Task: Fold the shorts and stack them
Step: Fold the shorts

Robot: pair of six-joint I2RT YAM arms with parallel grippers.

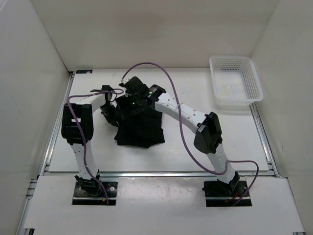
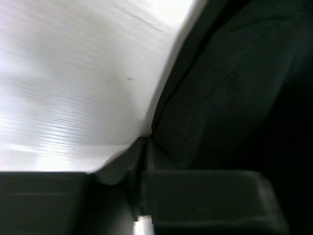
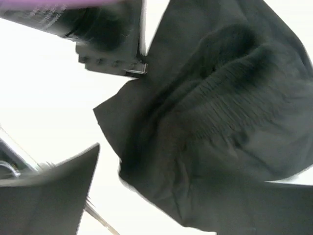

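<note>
Shorts (image 1: 139, 126) heaped left of centre on tabletop (image 1: 146, 159), both hands at far end of heap.
Long axis of heap roughly far-to-near, gathered waistband (image 3: 230, 98) up at far end, legs trailing toward arm bases. Left hand (image 2: 143, 169): pressed together, pinching a cloth edge low against tabletop on heap's left side. Right hand (image 3: 161, 191): spread wide well above waistband, cloth slack beneath fingers, no pinch visible. Left hand closer, at the cloth, right hand well above it, nearly overlapping seen from above, so crowding is the likely snag. White mesh basket (image 1: 256, 81) well apart at far right corner, out of the way. No fold made yet, by the look of it.
</note>
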